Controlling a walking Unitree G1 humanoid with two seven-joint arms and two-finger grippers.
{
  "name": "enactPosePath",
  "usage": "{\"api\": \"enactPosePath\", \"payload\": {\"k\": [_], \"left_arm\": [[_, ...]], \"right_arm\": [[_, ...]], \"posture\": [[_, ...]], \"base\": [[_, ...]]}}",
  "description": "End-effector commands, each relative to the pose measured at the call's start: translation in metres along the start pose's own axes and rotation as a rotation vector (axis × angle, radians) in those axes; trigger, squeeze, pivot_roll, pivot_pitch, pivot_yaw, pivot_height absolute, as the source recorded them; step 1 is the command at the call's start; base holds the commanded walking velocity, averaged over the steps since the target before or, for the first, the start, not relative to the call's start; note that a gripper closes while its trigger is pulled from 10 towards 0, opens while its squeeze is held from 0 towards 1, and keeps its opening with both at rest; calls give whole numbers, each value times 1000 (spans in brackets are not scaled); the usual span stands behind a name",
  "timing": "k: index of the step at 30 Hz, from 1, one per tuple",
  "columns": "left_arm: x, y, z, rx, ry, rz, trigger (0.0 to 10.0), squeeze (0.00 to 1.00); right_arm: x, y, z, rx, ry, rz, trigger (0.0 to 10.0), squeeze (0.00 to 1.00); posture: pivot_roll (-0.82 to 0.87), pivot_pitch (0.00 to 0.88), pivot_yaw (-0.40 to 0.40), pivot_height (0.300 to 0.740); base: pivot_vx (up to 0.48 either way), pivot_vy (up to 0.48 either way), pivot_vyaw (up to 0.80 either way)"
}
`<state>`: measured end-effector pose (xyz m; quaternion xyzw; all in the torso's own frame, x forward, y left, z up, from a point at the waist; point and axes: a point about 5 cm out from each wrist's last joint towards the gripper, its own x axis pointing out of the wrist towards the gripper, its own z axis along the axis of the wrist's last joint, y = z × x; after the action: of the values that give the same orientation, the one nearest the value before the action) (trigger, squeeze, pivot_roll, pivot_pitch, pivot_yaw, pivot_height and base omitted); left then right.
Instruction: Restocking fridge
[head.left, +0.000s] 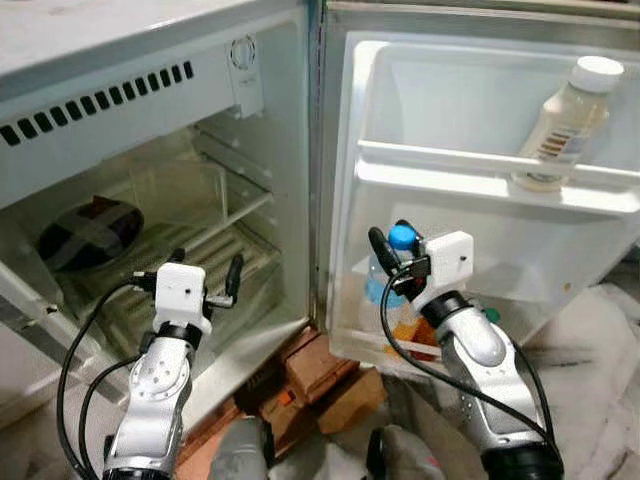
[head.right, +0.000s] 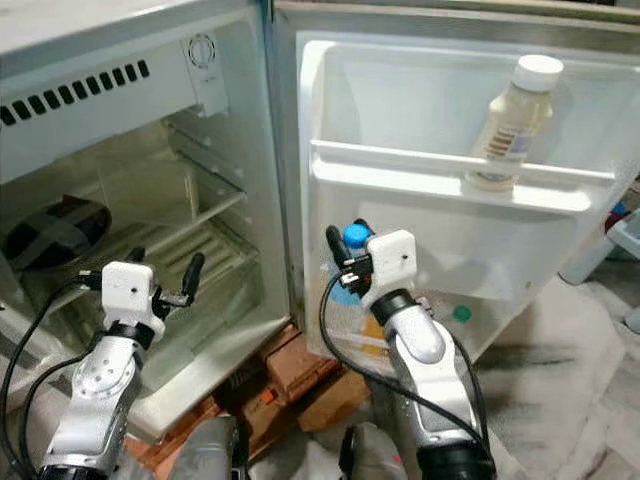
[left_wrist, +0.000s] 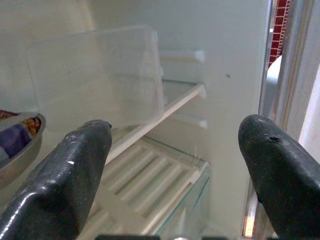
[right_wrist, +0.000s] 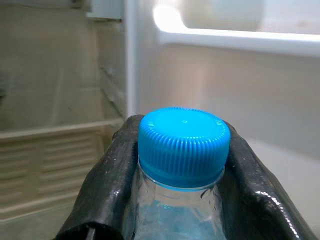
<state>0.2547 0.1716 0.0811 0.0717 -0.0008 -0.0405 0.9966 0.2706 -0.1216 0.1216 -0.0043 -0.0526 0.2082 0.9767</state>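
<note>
The fridge stands open, its cabinet on the left and its door (head.left: 470, 90) on the right. My right gripper (head.left: 392, 252) is shut on the neck of a clear water bottle (right_wrist: 183, 145) with a blue cap (head.left: 401, 237). It holds the bottle upright at the door's lower shelf. My left gripper (left_wrist: 175, 140) is open with nothing between its fingers. It hovers in front of the cabinet, at the level of the white ribbed lower shelf (head.left: 215, 270).
A cream bottle (head.left: 565, 125) with a white cap stands on the upper door shelf (head.left: 450, 165). An orange item (head.left: 415, 335) and a green cap (head.left: 492, 315) sit in the lower door shelf. Inside are a dark bowl (head.left: 90, 232) and a clear container (left_wrist: 97, 75). Cardboard boxes (head.left: 320, 375) lie under the fridge.
</note>
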Motion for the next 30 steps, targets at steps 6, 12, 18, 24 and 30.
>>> {"api": "enactPosePath", "payload": {"k": [6, 12, 18, 24, 30], "left_arm": [[-4, 2, 0, 8, 12, 6, 10000, 0], [-5, 1, 2, 5, 9, 7, 10000, 0], [-16, 3, 5, 2, 23, 1, 10000, 0], [-17, 9, 15, 13, 6, -14, 10000, 0], [-17, 11, 22, 14, -17, -8, 10000, 0]], "right_arm": [[4, 1, 4, 1, -24, 1, 10000, 0], [7, 2, 4, -6, -28, -1, 10000, 0], [15, 4, 8, -40, -42, -4, 10000, 0], [26, 0, 10, -61, -54, -27, 10000, 0], [29, -6, 11, -61, -59, -44, 10000, 0]], "posture": [[91, 0, -18, 612], [98, 0, -18, 597], [107, 37, -1, 597], [132, 75, 0, 597], [143, 81, -3, 597]], "base": [[0, 0, 0], [0, 0, 0], [0, 0, 0], [0, 0, 0], [0, 0, 0]]}}
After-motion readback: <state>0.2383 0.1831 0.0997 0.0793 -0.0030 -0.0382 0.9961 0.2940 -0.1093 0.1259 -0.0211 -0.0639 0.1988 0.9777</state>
